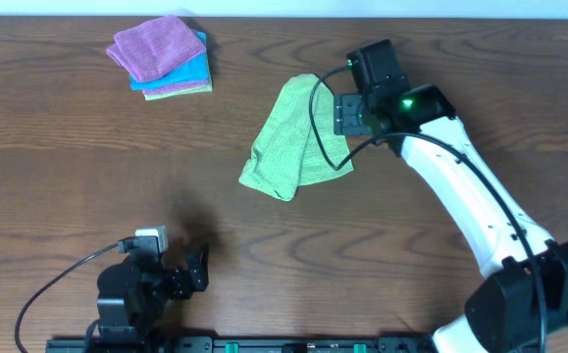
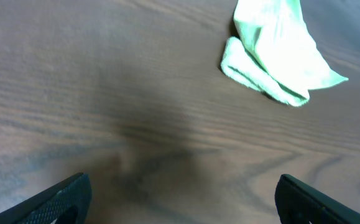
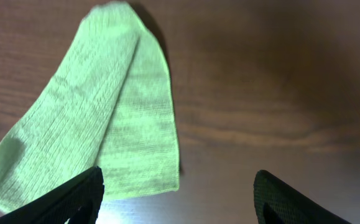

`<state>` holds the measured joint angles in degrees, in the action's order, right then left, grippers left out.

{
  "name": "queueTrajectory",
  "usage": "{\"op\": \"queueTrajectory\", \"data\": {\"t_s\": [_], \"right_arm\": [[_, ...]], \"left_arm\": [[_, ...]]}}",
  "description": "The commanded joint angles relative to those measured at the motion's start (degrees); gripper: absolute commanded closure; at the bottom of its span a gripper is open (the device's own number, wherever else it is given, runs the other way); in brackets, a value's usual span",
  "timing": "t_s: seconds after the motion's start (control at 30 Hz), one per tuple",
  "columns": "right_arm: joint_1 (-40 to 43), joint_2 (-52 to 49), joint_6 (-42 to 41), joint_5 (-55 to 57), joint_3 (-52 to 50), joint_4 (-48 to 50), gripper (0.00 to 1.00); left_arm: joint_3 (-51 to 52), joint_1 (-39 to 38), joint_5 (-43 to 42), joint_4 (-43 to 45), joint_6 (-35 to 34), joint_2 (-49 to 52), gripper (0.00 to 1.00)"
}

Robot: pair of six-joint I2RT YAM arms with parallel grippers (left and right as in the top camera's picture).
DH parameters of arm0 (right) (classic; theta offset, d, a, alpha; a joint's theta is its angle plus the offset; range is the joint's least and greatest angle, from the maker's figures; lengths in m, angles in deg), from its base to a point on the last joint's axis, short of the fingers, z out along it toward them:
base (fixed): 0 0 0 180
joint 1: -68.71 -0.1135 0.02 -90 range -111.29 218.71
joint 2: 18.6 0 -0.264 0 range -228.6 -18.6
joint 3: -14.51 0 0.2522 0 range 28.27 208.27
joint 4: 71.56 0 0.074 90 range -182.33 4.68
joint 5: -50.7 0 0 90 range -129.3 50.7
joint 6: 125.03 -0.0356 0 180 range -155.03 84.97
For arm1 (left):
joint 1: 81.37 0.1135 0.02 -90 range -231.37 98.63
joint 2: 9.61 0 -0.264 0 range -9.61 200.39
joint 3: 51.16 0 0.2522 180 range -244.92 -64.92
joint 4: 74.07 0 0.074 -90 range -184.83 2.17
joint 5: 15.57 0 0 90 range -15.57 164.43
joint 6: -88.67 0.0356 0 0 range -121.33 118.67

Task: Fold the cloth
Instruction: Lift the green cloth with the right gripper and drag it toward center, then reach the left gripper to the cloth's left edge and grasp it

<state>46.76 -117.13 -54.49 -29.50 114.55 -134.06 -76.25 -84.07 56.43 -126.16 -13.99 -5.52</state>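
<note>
The light lime-green cloth [image 1: 291, 137] lies rumpled and loosely doubled over on the wooden table, right of centre. It also shows in the left wrist view [image 2: 273, 53] and in the right wrist view [image 3: 92, 118]. My right gripper [image 1: 350, 110] is open and empty, high above the back part of the cloth's right edge. My left gripper [image 1: 180, 275] is open and empty near the front edge, well away from the cloth; its fingertips show in the left wrist view [image 2: 180, 199]. I cannot see the white tag.
A stack of folded cloths, purple [image 1: 154, 44] on top of turquoise-blue [image 1: 190, 71], sits at the back left. The right arm [image 1: 470, 206] stretches diagonally from the front right.
</note>
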Motion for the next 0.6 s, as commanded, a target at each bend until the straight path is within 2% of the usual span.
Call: {"op": "queueTrajectory", "data": {"t_s": [0.0, 0.23, 0.4, 0.47, 0.57], "right_arm": [[2.7, -0.4, -3.3, -7.0, -2.9, 0.2, 0.23], [6.4, -0.4, -3.2, -16.6, -9.8, 4.7, 0.23], [6.3, -0.4, -3.2, -18.5, -11.1, 5.0, 0.22], [6.2, -0.4, -3.2, -18.9, -11.1, 5.1, 0.21], [6.2, -0.4, -3.2, -18.9, -11.1, 5.0, 0.22]], "left_arm": [[-6.1, -0.1, -2.0, 0.5, -2.2, 6.0, 0.05], [-27.3, -0.5, -4.6, -0.7, -2.6, 35.5, 0.04], [-43.8, -1.8, -10.8, -1.0, -3.0, 56.5, 0.05], [-46.2, -1.8, -12.4, 0.2, -5.7, 62.2, 0.05], [-46.5, -1.8, -16.3, 7.2, -19.4, 69.5, 0.05]]}}
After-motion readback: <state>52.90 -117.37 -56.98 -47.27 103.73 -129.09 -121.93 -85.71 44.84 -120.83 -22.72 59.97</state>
